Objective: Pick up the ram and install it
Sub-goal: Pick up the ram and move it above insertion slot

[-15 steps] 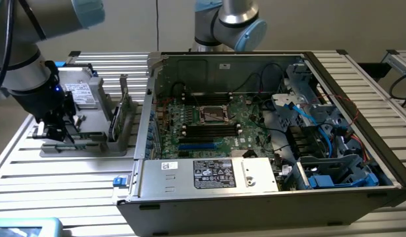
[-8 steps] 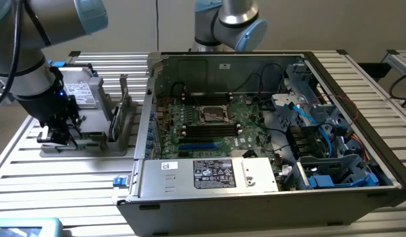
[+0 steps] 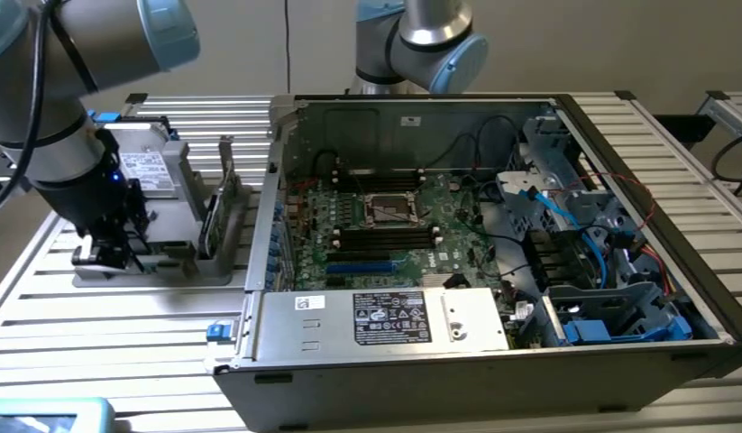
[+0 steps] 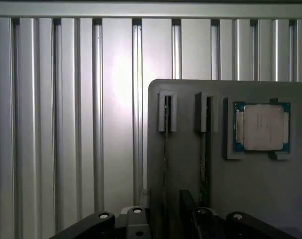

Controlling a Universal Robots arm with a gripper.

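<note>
The worktop [image 3: 118,325] is ribbed aluminium: long parallel slats with dark grooves between them. On it lies an open computer case [image 3: 467,383] of dark sheet steel. Its green motherboard [image 3: 455,212] faces up, with black memory slots [image 3: 383,236] beside the processor socket. To the exterior view's left of the case sits a matte grey holder [image 4: 260,199], a smooth block with rounded corners, slotted posts and a shallow square recess. The gripper [image 4: 164,219] hangs low over this holder, its dark fingers part open and not closed on anything.

The ram [image 4: 165,159] stands on its long edge in 1 of the holder's 2 slots. It is seen edge-on as a thin line running in between the part-open fingers; whether they touch it I cannot tell. A second stick [image 4: 206,164] stands parallel just beside it, showing a sliver of green board. In the recess nearby lies a square processor [image 4: 262,127], with a dull silver lid on a blue-green border.

The ram should be light, stiff and thin, yet fragile, since it is flat laminate carrying soldered chips and bare contacts. I judge the safest hold to be squarely across its 2 flat faces, near the middle of the upper edge, because a skewed grip could twist it in the slot.
</note>
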